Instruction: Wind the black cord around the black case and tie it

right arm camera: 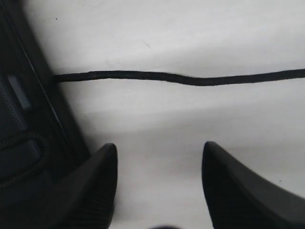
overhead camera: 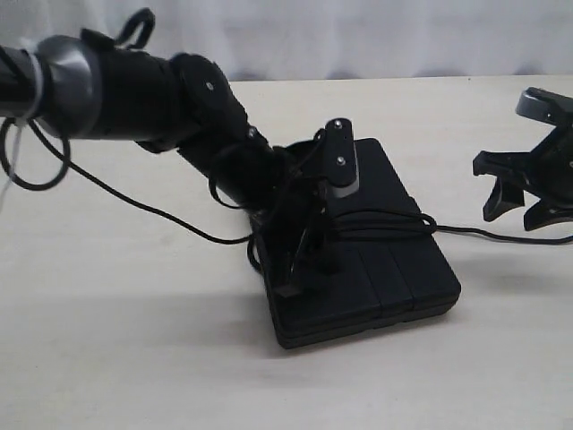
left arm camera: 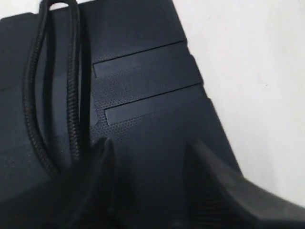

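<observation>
1. The left gripper (left arm camera: pixel 148 143) hovers open and empty just above the flat matte black plastic case (left arm camera: pixel 143 86), whose ribbed lid is shut.
2. Two strands of the long thin black braided cord (left arm camera: pixel 71 95) cross the lid beside one finger.
3. The right gripper (right arm camera: pixel 159 145) is spread and empty over the pale table (right arm camera: pixel 190 28), with the cord lying ahead of it.

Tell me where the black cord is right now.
In the exterior view the black cord lies looped across the black case at centre, under the left gripper, one strand trailing right over the table toward the right gripper.
</observation>
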Controlling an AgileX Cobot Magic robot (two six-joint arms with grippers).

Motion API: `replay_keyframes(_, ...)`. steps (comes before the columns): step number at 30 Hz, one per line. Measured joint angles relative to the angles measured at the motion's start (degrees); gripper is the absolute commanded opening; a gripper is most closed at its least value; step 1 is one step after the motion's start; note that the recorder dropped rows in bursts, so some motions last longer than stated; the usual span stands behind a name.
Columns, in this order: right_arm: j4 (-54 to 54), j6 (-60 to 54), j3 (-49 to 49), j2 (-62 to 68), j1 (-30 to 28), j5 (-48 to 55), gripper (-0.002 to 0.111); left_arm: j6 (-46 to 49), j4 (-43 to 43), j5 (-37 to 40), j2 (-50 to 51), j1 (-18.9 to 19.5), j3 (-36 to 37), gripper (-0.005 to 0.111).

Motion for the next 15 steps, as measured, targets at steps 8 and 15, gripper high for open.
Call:
replay_keyframes(8,0.3,-0.1,0.0,0.0,0.0,-0.5,0.051,0.1,-0.1,-8.4,4.0,-0.5,0.0,0.041)
replay_keyframes(15,0.3,-0.1,0.0,0.0,0.0,-1.0,0.051,-4.3,-0.1,-13.7,4.0,-0.6,0.0,0.009)
